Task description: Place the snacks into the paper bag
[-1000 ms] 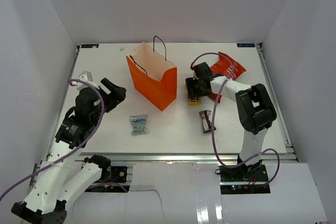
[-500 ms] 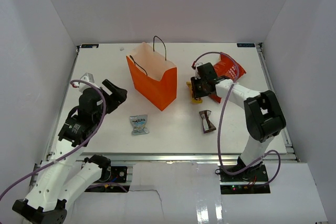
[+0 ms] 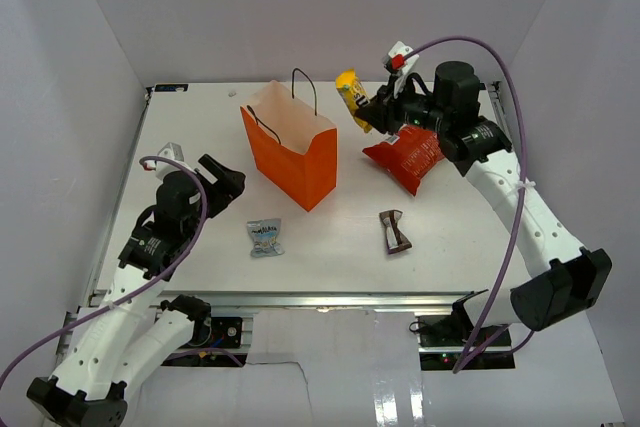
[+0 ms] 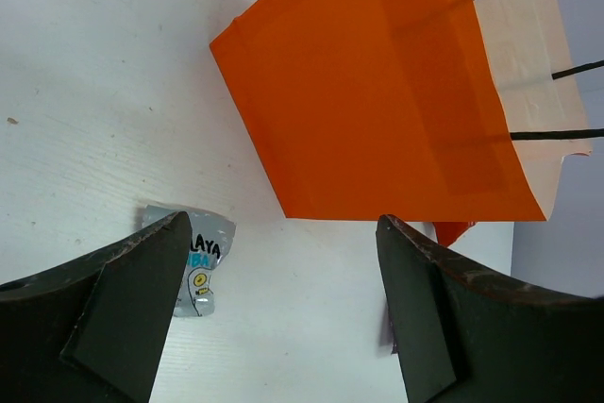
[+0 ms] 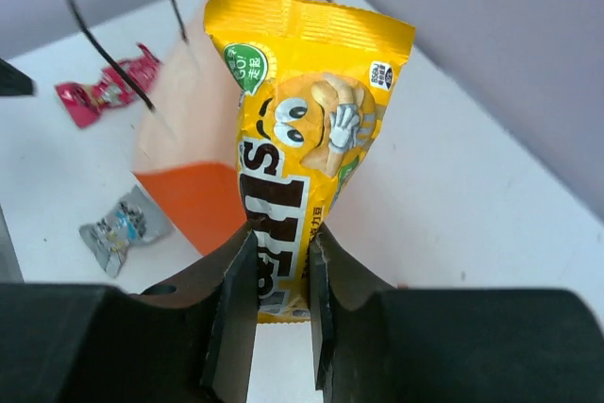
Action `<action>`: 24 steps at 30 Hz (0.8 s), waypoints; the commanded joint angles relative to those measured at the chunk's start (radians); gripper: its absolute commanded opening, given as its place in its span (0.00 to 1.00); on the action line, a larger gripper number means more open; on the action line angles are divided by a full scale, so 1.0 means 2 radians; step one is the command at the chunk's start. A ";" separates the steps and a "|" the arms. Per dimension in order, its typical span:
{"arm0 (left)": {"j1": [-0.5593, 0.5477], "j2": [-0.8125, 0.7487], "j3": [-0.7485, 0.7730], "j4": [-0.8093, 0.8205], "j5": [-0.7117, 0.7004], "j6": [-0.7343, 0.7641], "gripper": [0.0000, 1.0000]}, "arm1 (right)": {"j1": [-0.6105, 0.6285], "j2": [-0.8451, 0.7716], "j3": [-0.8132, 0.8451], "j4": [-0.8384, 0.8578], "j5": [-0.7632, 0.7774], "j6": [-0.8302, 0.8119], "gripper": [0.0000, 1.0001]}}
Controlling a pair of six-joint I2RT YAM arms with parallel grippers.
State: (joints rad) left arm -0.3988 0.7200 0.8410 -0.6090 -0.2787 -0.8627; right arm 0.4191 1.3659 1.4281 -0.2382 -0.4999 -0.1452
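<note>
Yellow candy packet (image 5: 302,110) fills the right wrist view, pinched at its lower end between the right gripper (image 5: 281,266) fingers, which press together on the crimped foil. The packet's long axis runs straight out from the fingertips, printed face toward the camera, free end farthest from the arm. In the top view the same packet (image 3: 352,95) hangs off the table in the right gripper (image 3: 372,112), tilted, just beyond the right-hand far corner of the paper bag (image 3: 290,152).

That is the relation the coming move turns on, as I judge it: the bag's open mouth lies toward the robot's left of the packet and lower, so the right arm would need to carry it sideways over the rim before letting go. The thin black handles stand up at the mouth and could snag the packet.

Under the right arm the red chip bag (image 3: 408,155) lies on the table, and the brown-white wrapper (image 3: 394,230) sits nearer the bases, apart from it.

On the other side, the left gripper (image 4: 281,228) has its fingers spread wide and holds nothing. It faces the orange side of the bag (image 4: 396,92), with the pale-blue wrapper (image 4: 198,261) lying by one finger. The left arm is plainly the nearer one to that wrapper (image 3: 265,237). A pink wrapper (image 5: 109,92) lies past the bag.
</note>
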 commanded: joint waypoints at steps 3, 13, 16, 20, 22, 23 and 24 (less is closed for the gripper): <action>0.000 0.001 0.007 0.019 0.002 0.013 0.90 | 0.056 0.040 0.106 -0.010 -0.032 -0.029 0.29; 0.000 0.004 0.024 -0.001 0.001 0.029 0.87 | 0.137 0.140 0.199 -0.011 0.046 -0.024 0.32; 0.000 0.002 0.021 -0.008 -0.001 0.024 0.87 | 0.145 0.168 0.212 -0.007 0.071 -0.011 0.32; 0.000 -0.002 0.016 -0.018 -0.002 0.017 0.87 | 0.148 0.191 0.211 0.001 0.101 -0.016 0.33; 0.000 -0.006 0.014 -0.023 -0.003 0.014 0.87 | 0.148 0.199 0.210 -0.001 0.107 -0.021 0.35; 0.000 -0.006 0.014 -0.024 -0.004 0.013 0.87 | 0.149 0.201 0.209 -0.002 0.107 -0.025 0.36; 0.000 -0.006 0.015 -0.024 -0.004 0.013 0.87 | 0.149 0.202 0.207 -0.003 0.106 -0.026 0.43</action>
State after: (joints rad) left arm -0.3988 0.7242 0.8513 -0.6365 -0.2771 -0.8280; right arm 0.7090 1.7836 1.8050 -0.2829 -0.3225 -0.1902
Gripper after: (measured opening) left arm 0.874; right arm 0.407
